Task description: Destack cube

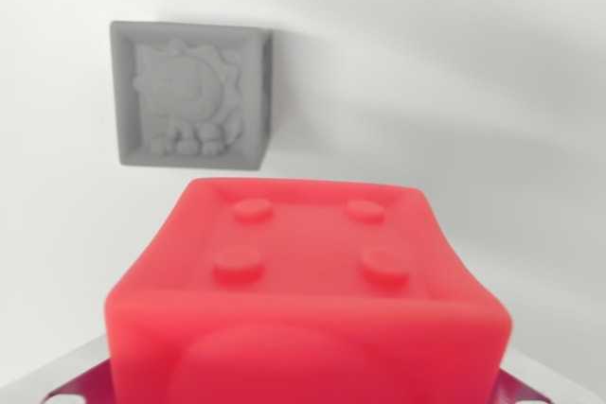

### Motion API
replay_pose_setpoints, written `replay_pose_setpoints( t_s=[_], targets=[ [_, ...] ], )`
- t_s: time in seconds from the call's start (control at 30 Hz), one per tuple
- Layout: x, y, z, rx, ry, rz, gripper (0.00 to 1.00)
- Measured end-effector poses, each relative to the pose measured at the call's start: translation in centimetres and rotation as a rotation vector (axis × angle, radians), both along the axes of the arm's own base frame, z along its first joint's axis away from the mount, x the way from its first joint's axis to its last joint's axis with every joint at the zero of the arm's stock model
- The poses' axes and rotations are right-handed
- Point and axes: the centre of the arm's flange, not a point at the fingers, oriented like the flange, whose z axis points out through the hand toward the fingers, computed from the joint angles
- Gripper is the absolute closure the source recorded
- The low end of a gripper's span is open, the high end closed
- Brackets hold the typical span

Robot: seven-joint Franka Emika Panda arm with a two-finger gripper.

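Whiteness fills almost the whole wrist view: the surface (492, 73) is plain, matte and white, with only soft grey shading across its upper right and a faint shadow along the right and lower edges of the grey block. No wall, edge or other part of the room can be told apart from it. Two blocks are in view, one red and one grey. The red cube (303, 300) is the larger in the picture, sitting very close to the camera at the bottom centre and somewhat blurred; its upward face carries four round raised studs in a square pattern inside a shallow rim, and the face turned to the camera shows a large rounded bulge cut off by the lower border. The grey cube (194, 96) lies well apart from it, toward the wrist view's left and higher in the picture, resting alone on the surface; its top face has a sunken square panel with a raised figure, a round head ringed with a spiky mane and small paws below. The two blocks do not touch and neither stands on the other. At the bottom corners, to either side of the red cube, small slivers of the tool (66, 387) show as grey and dark reddish metal; whether it is spread or pinching the red cube cannot be told.
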Motion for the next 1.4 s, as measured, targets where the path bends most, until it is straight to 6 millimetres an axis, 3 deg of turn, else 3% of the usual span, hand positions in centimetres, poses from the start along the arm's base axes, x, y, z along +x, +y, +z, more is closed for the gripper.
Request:
replay_pose_setpoints(
  t_s=[1.4],
  targets=[
    [-2.6, -6.6, 0.1, 0.001, 0.002, -0.012, 1.0]
  ],
)
